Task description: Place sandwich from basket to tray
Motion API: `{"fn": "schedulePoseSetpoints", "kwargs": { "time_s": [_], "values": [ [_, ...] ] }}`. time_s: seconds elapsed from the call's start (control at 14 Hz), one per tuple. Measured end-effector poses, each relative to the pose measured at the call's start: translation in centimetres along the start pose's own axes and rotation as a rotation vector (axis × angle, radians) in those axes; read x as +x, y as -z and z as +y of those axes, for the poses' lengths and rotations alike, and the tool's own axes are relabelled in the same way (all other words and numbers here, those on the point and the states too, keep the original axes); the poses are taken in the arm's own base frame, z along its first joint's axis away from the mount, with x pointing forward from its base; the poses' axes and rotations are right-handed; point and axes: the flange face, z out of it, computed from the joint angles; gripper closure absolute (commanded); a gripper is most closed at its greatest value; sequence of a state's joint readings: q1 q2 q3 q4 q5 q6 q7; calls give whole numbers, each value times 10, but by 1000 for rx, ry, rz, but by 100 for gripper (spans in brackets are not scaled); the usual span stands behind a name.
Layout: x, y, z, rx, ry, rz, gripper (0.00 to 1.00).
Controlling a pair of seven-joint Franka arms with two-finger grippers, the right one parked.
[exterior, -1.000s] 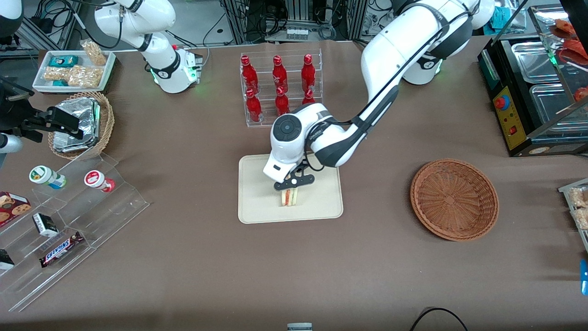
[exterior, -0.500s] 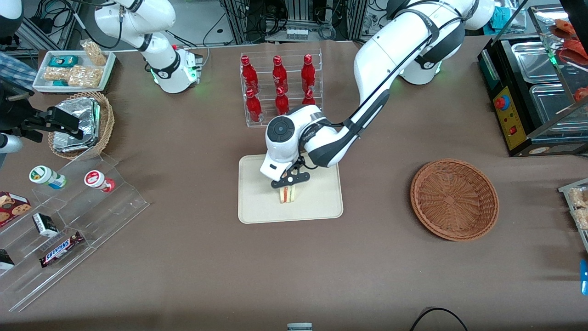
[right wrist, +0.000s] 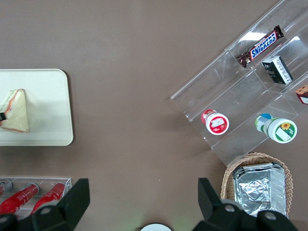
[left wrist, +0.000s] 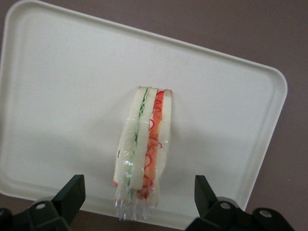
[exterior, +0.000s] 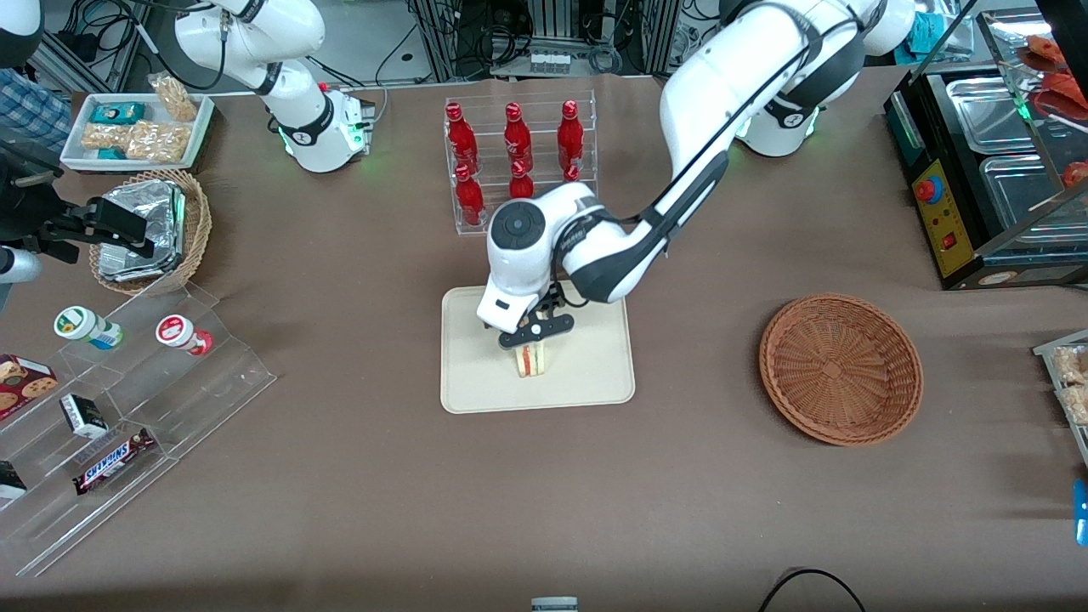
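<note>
1. The tray, a flat cream rectangle with a low rim, lies directly under the jaws, and nothing else rests on it but the sandwich.
2. The gripper hangs just above the tray, its jaws spread wide apart and holding nothing; in the left wrist view each fingertip stands clear of the wrap, with the sandwich centred in the gap.
3. The sandwich stands on edge on the tray, below and between the open jaws, its bread slices and red and green filling facing up toward the wrist camera.
4. Judging by its look, the sandwich is light and soft, with slick clear wrap, so a hard squeeze would likely crush it. The best hold is probably across the two flat bread faces, pressed gently.
5. The basket, shallow reddish-brown wicker, sits well apart from the jaws, toward the working arm's end of the table, and holds nothing.
</note>
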State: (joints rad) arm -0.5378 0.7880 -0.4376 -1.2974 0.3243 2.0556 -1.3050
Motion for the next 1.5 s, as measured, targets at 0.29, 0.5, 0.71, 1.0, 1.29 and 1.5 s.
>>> {"fn": "schedulePoseSetpoints", "kwargs": {
  "time_s": [0.29,0.5,0.71,1.0,1.29,1.5],
  "values": [
    [27,83,-37,102,56,41,0],
    [75,102,-87,151,130,32,0],
    [111,99,-133,190,102,13,0],
    [119,106,-187,252,29,7,0],
    [134,135,-256,258,-45,-29,0],
    [145,170,-313,228,-129,-101,0]
  ]
}}
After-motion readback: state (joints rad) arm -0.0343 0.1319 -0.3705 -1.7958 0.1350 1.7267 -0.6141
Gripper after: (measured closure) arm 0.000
